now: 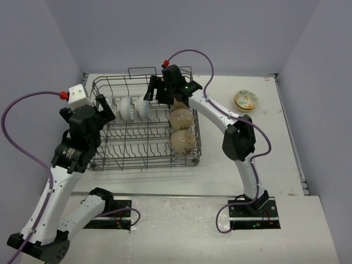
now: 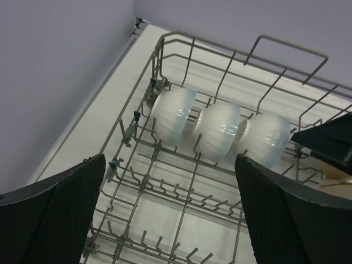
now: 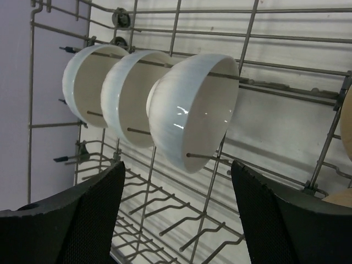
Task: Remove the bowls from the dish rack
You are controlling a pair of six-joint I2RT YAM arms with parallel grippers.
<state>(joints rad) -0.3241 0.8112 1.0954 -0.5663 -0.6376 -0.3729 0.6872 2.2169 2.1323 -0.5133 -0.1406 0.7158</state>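
Now the right gripper (image 1: 155, 92) hangs with fingers spread, grasping nothing; just ahead of it stands the nearest white bowl (image 3: 192, 110) (one of three in a row) in the dish rack (image 1: 110, 159). The left gripper (image 1: 103, 109), likewise released, faces that row.

Three white bowls (image 2: 220, 132) on edge in a row, inside dish rack (image 2: 181, 198), left pincer (image 2: 169, 165) spread wide

glossy ceramic bowls (image 3: 192, 110), grey metal wire rack (image 1: 146, 135), matt table (image 1: 231, 170).
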